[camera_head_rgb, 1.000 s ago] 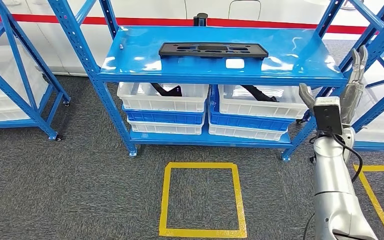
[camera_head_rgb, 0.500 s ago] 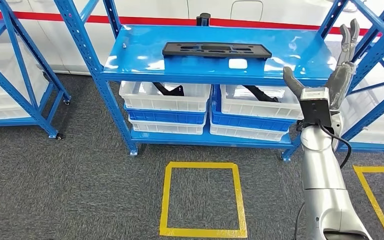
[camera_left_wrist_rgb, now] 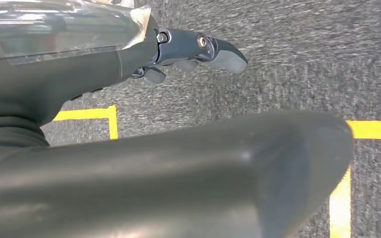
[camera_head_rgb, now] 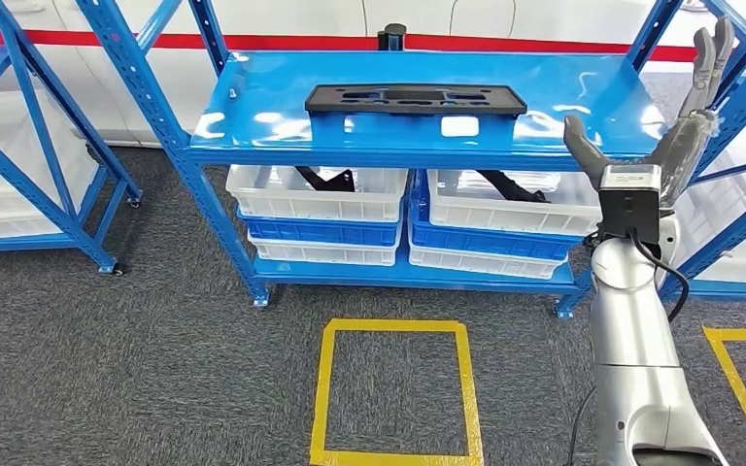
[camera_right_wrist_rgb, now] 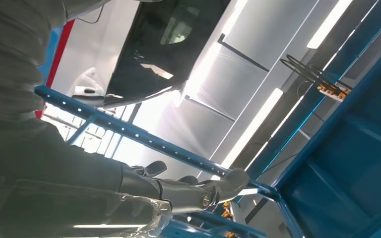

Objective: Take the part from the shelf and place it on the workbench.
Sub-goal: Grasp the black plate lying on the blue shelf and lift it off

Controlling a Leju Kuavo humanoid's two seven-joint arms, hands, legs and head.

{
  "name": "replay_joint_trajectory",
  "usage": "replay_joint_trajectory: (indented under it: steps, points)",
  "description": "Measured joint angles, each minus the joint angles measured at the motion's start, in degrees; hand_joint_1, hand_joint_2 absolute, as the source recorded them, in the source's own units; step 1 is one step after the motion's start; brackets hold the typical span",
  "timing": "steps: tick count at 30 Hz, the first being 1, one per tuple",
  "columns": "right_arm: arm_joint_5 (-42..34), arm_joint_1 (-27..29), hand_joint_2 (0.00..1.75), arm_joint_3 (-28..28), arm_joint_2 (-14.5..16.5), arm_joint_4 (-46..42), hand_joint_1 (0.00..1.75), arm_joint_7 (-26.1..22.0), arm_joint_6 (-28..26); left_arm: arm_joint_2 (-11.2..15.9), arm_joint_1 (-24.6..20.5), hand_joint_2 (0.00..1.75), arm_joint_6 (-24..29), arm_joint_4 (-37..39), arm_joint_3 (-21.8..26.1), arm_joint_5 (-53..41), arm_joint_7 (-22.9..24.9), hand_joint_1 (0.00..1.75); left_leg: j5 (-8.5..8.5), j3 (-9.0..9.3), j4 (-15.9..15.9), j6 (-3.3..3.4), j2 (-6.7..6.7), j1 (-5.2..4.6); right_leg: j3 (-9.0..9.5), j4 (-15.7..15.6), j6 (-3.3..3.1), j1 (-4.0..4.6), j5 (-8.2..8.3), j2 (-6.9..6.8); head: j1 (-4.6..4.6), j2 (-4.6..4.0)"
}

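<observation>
Overhead, part [camera_head_rgb: 416,98] left of right hand [camera_head_rgb: 675,136]

Readable text: none in any view.
Labels, brands, numbers: none legible on the shelf [camera_head_rgb: 418,146], bins or floor.

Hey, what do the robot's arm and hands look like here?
The right arm is smooth silver metal with a black cable running along it and a black box at the wrist. The right hand is grey with darker fingers. The left hand has dark grey fingers with silver screws.
</observation>
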Motion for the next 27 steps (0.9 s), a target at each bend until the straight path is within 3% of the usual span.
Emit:
replay_joint_trajectory:
  steps: [2,3,5,6,7,8,11,12,13,15,17,19,20,21,22,23,24,25,26,27]
  points:
    - [0.02,0.29,1.75,0.21,0.01,-0.20,0.00,0.07,-0.23,0.00,0.21,0.00,-0.15,0.03,0.00,-0.28,0.09,0.00,-0.88,-6.68,7.97,-0.44,0.16,0.24,1.37,-0.01,-0.14,0.08,-1.30,0.03,-0.02,0.00]
    - [0.03,0.55,1.75,0.30,0.01,-0.33,0.00,0.13,-0.36,0.01,0.32,0.00,-0.25,0.04,0.00,-0.44,0.15,0.00,0.53,-8.94,9.14,-0.48,0.18,0.29,2.28,-0.02,-0.09,0.09,-2.05,0.09,-0.03,0.00]
    - [0.03,0.98,1.75,0.32,-0.06,-0.78,0.00,0.25,-0.55,0.02,0.41,0.00,-0.56,0.05,-0.01,-0.80,0.20,0.00,7.48,-8.91,2.86,-0.07,0.21,0.26,4.57,-0.18,0.14,0.02,-3.69,0.20,-0.04,0.00]
    - [0.02,1.15,1.75,0.32,-0.15,-1.03,0.00,0.30,-0.67,0.04,0.42,0.00,-0.69,0.05,-0.01,-0.98,0.25,0.00,10.78,-7.58,-1.82,0.28,0.25,0.17,5.79,-0.52,0.33,0.00,-4.58,0.22,0.01,0.00]
    - [0.01,1.28,1.75,0.31,-0.25,-1.26,0.00,0.33,-0.78,0.07,0.41,0.00,-0.81,0.06,-0.02,-1.12,0.28,0.00,12.80,-6.09,-5.84,0.64,0.36,-0.01,6.82,-0.98,0.57,0.09,-5.32,0.23,0.06,0.00]
    - [-0.03,1.39,1.75,0.31,-0.36,-1.46,0.00,0.35,-0.86,0.10,0.39,0.00,-0.86,0.06,-0.03,-1.23,0.31,0.00,13.40,-4.92,-8.29,0.95,0.47,-0.21,7.64,-1.67,0.83,0.12,-5.84,0.24,0.10,0.00]
    - [-0.16,1.78,1.75,0.28,-0.81,-2.00,0.00,0.45,-0.96,0.13,0.30,0.00,-0.90,0.05,-0.04,-1.37,0.40,0.00,11.81,-2.36,-10.96,1.87,0.50,-0.61,10.39,-3.37,2.40,0.20,-5.16,0.27,0.07,0.00]
    - [-0.18,1.91,1.75,0.28,-0.97,-2.19,0.00,0.50,-1.00,0.14,0.30,0.00,-0.90,0.05,-0.04,-1.38,0.44,0.00,11.47,-1.17,-11.71,2.31,0.38,-0.61,10.75,-2.63,3.01,0.22,-4.58,0.19,0.14,-0.01]
    - [-0.17,1.98,1.75,0.28,-1.15,-2.38,0.00,0.50,-1.05,0.14,0.28,0.00,-0.90,0.05,-0.04,-1.38,0.46,0.00,11.14,0.03,-12.17,2.79,0.27,-0.59,9.80,-0.12,3.40,0.26,-4.11,0.13,0.14,-0.02]
    - [-0.17,2.13,1.75,0.29,-1.45,-2.58,0.00,0.48,-1.11,0.09,0.19,0.00,-0.91,0.05,-0.04,-1.39,0.48,0.00,10.28,2.00,-12.63,3.43,0.14,-0.50,5.38,7.15,3.15,0.28,-4.46,-0.01,0.29,-0.03]
    - [-0.19,2.49,1.75,0.28,-1.74,-2.63,0.00,0.47,-1.13,0.05,0.18,0.00,-0.98,0.05,-0.04,-1.41,0.48,0.00,9.20,3.11,-12.66,3.71,-0.03,-0.46,0.01,13.48,2.30,0.39,-6.70,0.01,0.41,-0.01]
    - [-0.25,3.11,1.75,0.27,-1.95,-2.68,0.00,0.52,-1.13,0.03,0.34,0.00,-1.16,0.07,-0.04,-1.46,0.48,0.00,7.94,4.35,-12.66,3.73,-0.25,-0.47,-4.02,14.95,1.97,0.43,-9.32,0.01,0.56,-0.01]
    - [-0.25,3.40,1.75,0.26,-2.07,-2.76,0.00,0.53,-1.13,0.02,0.43,0.00,-1.29,0.07,-0.04,-1.50,0.48,0.00,7.19,5.20,-12.64,3.61,-0.36,-0.46,-5.14,13.33,2.26,0.38,-9.49,-0.02,0.64,-0.01]
    - [-0.25,3.64,1.75,0.25,-2.18,-2.87,0.00,0.54,-1.14,0.01,0.49,0.00,-1.44,0.07,-0.05,-1.55,0.48,0.00,6.38,6.15,-12.61,3.38,-0.41,-0.44,-5.28,9.82,3.13,0.25,-7.80,-0.10,0.67,-0.01]
    - [-0.21,3.86,1.75,0.25,-2.28,-2.98,0.00,0.54,-1.15,0.00,0.53,0.00,-1.56,0.07,-0.05,-1.61,0.48,0.00,5.55,6.94,-12.59,3.09,-0.43,-0.44,-4.89,5.81,4.22,0.07,-4.69,-0.33,0.72,-0.01]
    - [-0.20,4.10,1.75,0.25,-2.36,-3.10,0.00,0.55,-1.18,0.02,0.55,0.00,-1.67,0.07,-0.06,-1.67,0.48,0.00,4.46,7.82,-12.54,2.78,-0.44,-0.49,-4.15,2.41,4.56,0.06,-1.38,-0.73,0.75,0.00]
    - [-0.19,4.33,1.75,0.25,-2.40,-3.23,0.00,0.57,-1.20,0.03,0.54,0.00,-1.73,0.07,-0.07,-1.72,0.48,0.00,3.45,8.48,-12.53,2.46,-0.40,-0.53,-3.34,0.11,4.48,0.22,1.31,-1.01,0.73,0.00]
    - [-0.21,4.52,1.75,0.23,-2.44,-3.41,0.00,0.59,-1.22,0.06,0.52,0.00,-1.75,0.07,-0.08,-1.77,0.47,0.00,2.70,9.12,-12.49,2.16,-0.32,-0.56,-2.72,-0.72,3.79,0.38,2.71,-1.14,0.71,0.00]
    - [-0.24,4.56,1.75,0.21,-2.47,-3.71,0.00,0.62,-1.25,0.07,0.46,0.00,-1.77,0.07,-0.11,-1.81,0.46,0.00,2.26,9.66,-11.96,1.91,-0.19,-0.53,-2.15,-0.89,2.57,0.58,2.76,-1.05,0.67,0.00]
    - [-0.23,4.46,1.75,0.19,-2.49,-4.09,0.00,0.63,-1.26,0.06,0.34,0.00,-1.77,0.07,-0.16,-1.84,0.45,0.00,2.69,9.22,-10.46,1.72,-0.01,-0.37,-1.51,-0.88,1.76,0.56,2.35,-0.70,0.60,0.00]
